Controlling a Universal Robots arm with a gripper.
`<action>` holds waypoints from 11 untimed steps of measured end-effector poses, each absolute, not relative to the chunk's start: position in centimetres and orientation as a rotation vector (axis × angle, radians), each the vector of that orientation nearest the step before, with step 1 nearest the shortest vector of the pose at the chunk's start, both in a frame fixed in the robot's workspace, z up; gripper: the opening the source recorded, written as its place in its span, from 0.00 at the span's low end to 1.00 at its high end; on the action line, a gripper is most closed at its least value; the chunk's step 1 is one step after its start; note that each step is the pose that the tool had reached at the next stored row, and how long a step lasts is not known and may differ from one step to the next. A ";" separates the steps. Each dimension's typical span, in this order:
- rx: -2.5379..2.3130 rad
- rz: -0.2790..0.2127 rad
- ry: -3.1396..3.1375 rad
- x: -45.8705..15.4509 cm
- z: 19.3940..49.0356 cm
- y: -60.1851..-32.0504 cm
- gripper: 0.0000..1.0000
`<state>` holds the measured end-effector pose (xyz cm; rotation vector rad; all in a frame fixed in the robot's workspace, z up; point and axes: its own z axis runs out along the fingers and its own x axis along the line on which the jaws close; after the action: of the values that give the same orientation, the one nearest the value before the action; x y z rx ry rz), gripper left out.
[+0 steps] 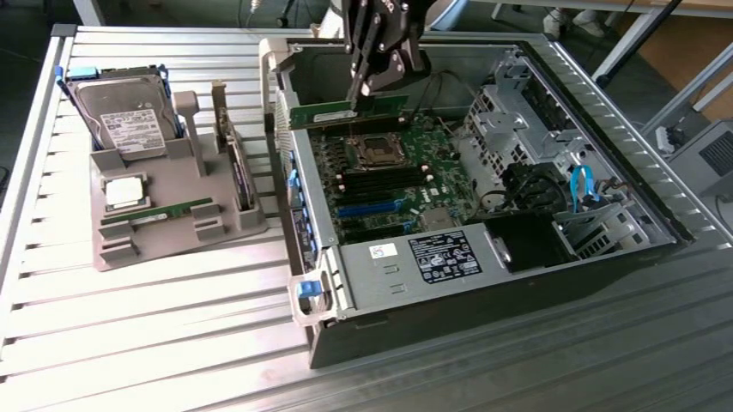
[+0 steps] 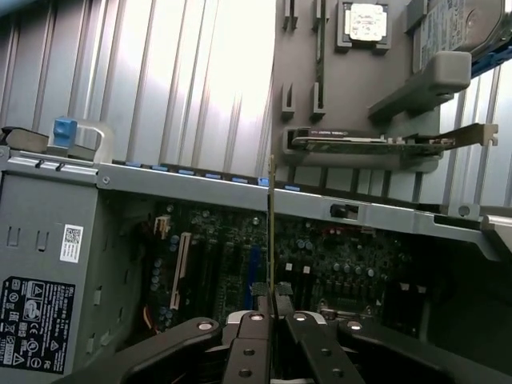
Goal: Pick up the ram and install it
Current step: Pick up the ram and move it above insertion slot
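Pickup's done, gripper (image 1: 366,89) is pinching the ram (image 1: 326,113) inside the case (image 1: 641,184), slots (image 1: 372,180) just below it, so it's not seated yet.

The arm (image 1: 384,21) ran off the top of the exterior view, and the gripper (image 1: 378,90) sat right over the middle of the ram (image 1: 326,114), so that stretch of the board was covered. In the wrist view the ram (image 2: 272,224) was edge-on, so you couldn't make out chips or label, and the hard drive (image 2: 456,28) got clipped by the frame. The print on the power supply sticker (image 1: 445,256) was way too tiny to read.
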<state>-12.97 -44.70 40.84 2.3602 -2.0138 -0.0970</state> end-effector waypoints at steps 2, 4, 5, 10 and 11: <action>2.360 -0.098 -2.014 -12.7 40.8 -44.7 0.11; 2.360 -0.098 -2.014 -12.5 40.8 -44.7 0.11; 2.360 -0.098 -2.013 -12.4 40.8 -44.7 0.11; 2.359 -0.100 -2.013 -11.6 40.8 -44.7 0.11; 2.358 -0.101 -2.012 -11.4 40.8 -44.7 0.11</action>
<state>-11.39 -44.70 40.85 2.3582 -2.0123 -0.1009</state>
